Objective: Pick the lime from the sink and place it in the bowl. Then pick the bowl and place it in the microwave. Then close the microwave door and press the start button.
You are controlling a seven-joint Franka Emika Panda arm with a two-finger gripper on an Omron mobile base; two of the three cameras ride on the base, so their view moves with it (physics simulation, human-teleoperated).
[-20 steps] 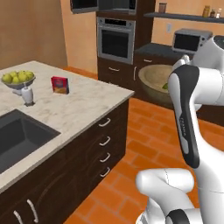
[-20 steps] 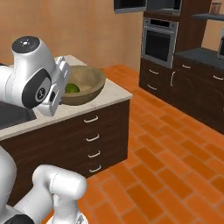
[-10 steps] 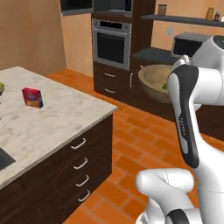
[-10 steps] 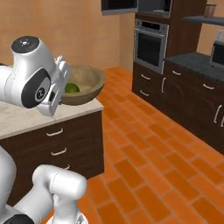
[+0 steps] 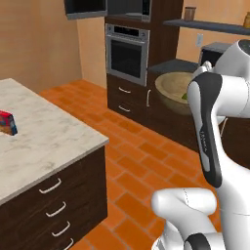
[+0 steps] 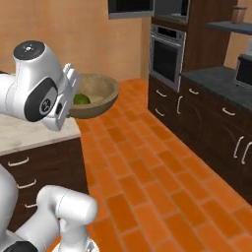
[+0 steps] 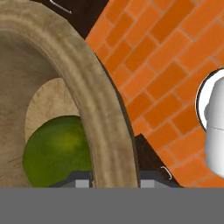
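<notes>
A: Fig. a, supports? Pale marbled counter (image 5: 49, 141) at left, dark cabinet w/ drawer pulls beneath.
B: On it directly: one small red box (image 5: 7, 122), near the far-left edge, well apart from the counter's corner.
A: Fig. b, same counter (image 6: 29, 135), corner seen from the other side, partly behind the arm.
B: Floor (image 6: 162, 182): orange brick, running btw. the counter and the dark wall cabinets.
A: Upper right: dark wall shelf (image 5: 210, 25) w/ a brown jar (image 5: 190, 13) standing upright on it.
</notes>
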